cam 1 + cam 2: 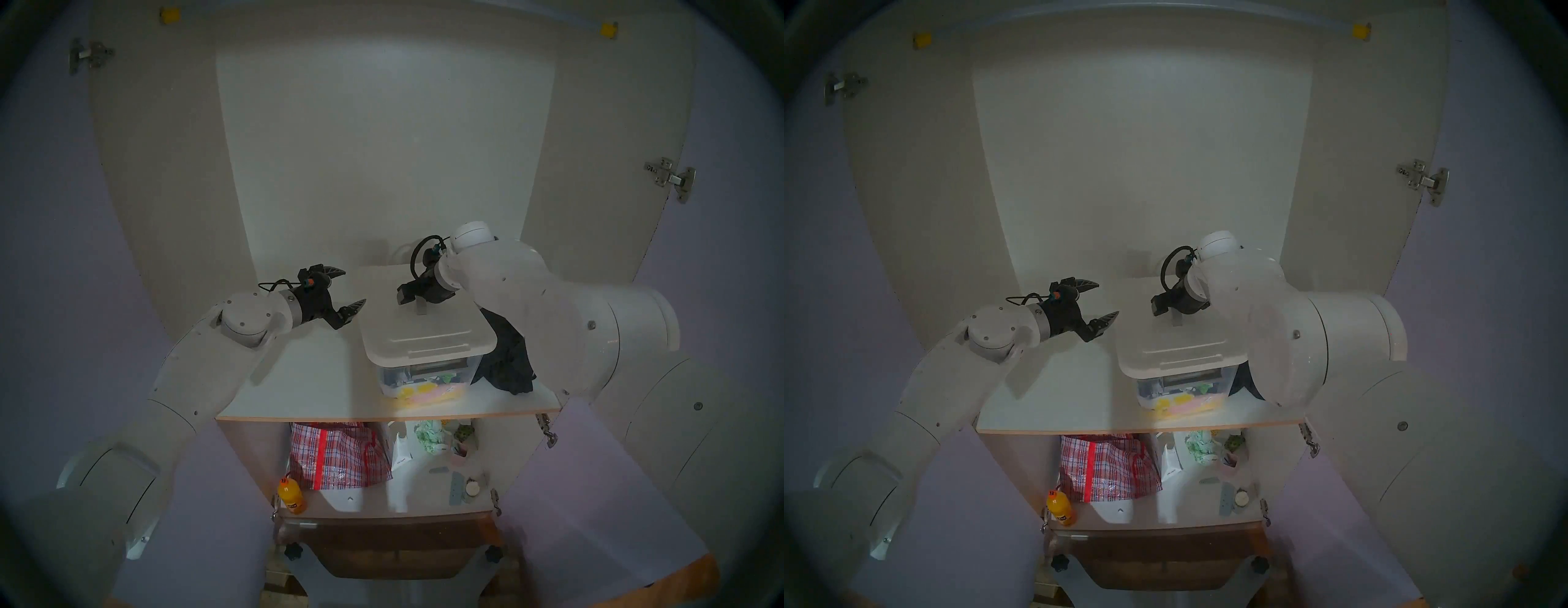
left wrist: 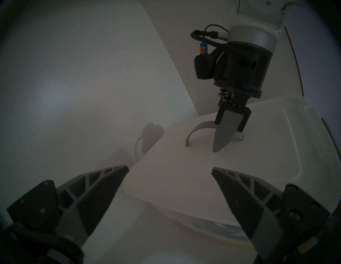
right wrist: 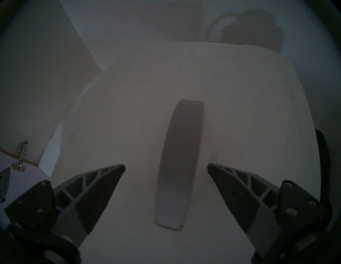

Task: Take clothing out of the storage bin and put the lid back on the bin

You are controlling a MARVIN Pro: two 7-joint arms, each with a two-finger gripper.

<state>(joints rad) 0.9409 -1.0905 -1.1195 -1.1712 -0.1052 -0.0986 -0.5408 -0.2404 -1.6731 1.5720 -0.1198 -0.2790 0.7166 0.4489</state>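
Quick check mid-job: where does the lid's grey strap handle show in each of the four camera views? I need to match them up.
Head stereo left: grey strap handle right of centre, on the lid, under the right gripper.
Head stereo right: handle at centre, same spot under the gripper.
Left wrist: upper right, handle arching beside the right gripper's finger.
Right wrist: centre, handle between the open fingers.
Shared landmark: the white lid.

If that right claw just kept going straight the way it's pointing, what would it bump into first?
Most likely the lid itself. The right gripper points down at it, open, its fingers either side of the grey strap handle. The left wrist view shows a fingertip at or nearly on the lid already.
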